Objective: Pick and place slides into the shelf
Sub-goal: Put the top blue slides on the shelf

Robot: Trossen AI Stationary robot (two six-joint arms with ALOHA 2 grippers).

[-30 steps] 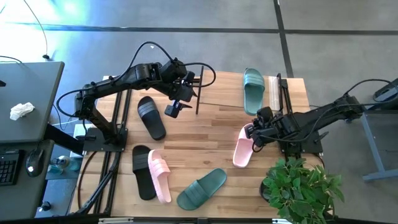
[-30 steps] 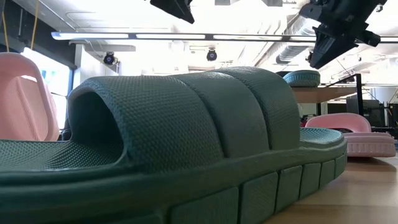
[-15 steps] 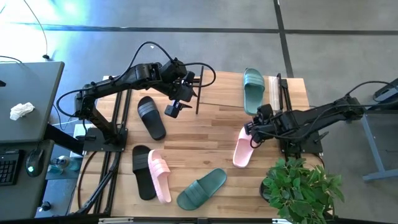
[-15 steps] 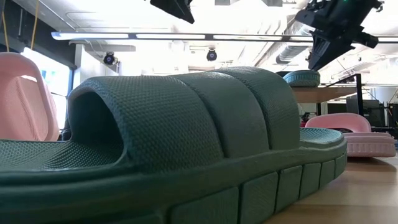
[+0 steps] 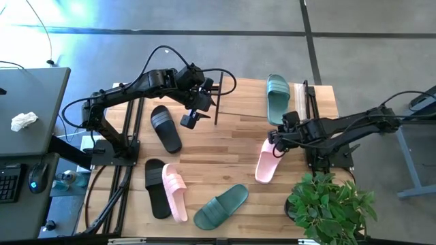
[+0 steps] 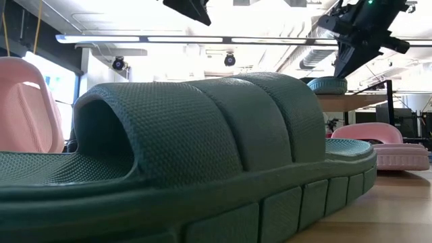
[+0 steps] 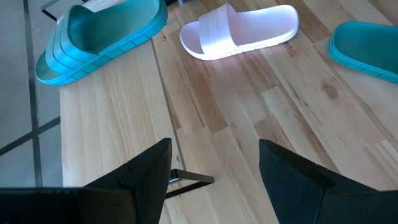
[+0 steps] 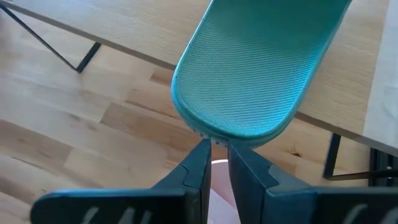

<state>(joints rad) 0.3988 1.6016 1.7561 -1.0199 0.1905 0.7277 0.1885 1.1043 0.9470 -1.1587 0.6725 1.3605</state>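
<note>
Upper right of the high view, a green slide (image 5: 277,99) lies on the shelf (image 5: 303,102), long axis running top to bottom. The right hand (image 5: 276,138), nearly closed and empty, hovers at its lower end; the left hand (image 5: 189,120) gapes, empty.

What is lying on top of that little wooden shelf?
One sage-green slide lies on the shelf top board, its heel end overhanging the edge. The rest of the board is bare. The lower level under the board is hidden from above.

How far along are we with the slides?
One green slide lies on the shelf top. The right gripper, nearly closed and empty, hovers between it and a pink slide. Five slides remain on the table; the left gripper waits open.
</note>
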